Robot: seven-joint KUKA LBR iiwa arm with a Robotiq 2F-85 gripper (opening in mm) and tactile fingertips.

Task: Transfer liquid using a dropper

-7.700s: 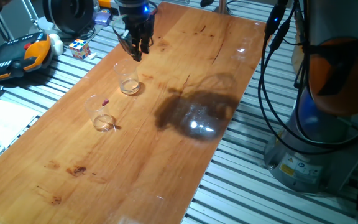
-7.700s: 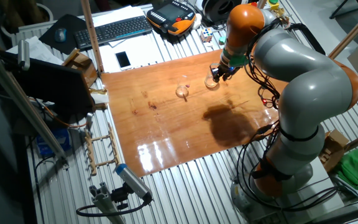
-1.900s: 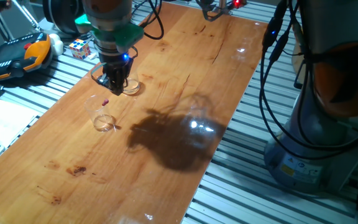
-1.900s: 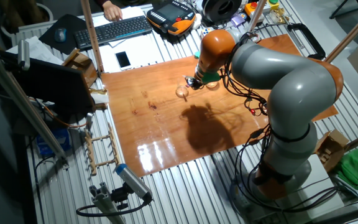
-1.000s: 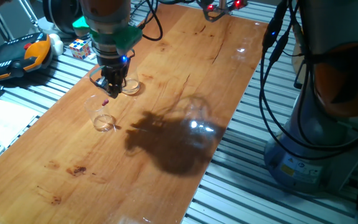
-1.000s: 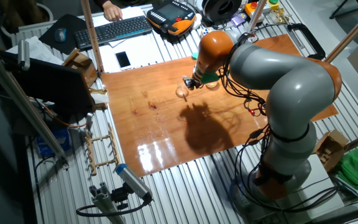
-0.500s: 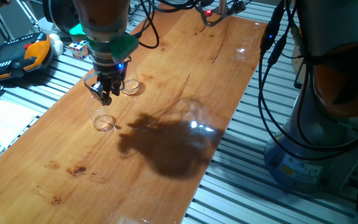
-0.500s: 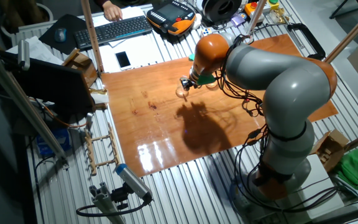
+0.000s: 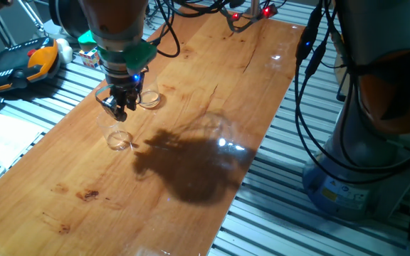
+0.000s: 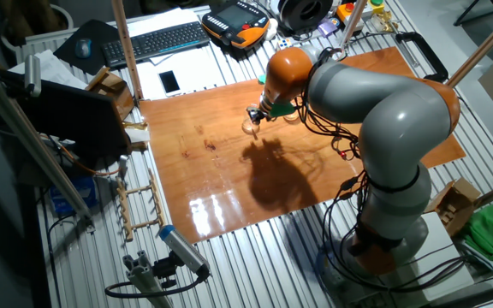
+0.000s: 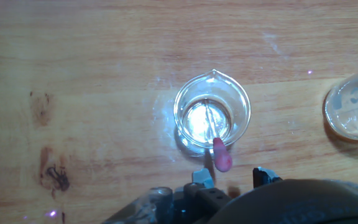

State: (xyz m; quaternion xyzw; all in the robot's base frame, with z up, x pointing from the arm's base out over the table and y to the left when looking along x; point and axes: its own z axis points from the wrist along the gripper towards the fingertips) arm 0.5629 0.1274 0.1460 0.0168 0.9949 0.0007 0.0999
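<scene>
From the fixed views the dropper (image 11: 220, 155) is too small to make out. In the hand view the gripper (image 11: 229, 180) is cut off by the bottom edge, and the second beaker (image 11: 353, 111) by the right edge.

Thin clear dropper (image 11: 216, 142) – pink bulb up – leaning in small spouted beaker, shallow clear liquid (image 11: 207, 122) glinting at bottom

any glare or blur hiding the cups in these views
One fixed view: glare patch on the table beside the arm's shadow, cups faint. Other fixed view: cups small but visible. Hand view: sharp on the cup, glint inside; dropper bulb and gripper blurred.
</scene>
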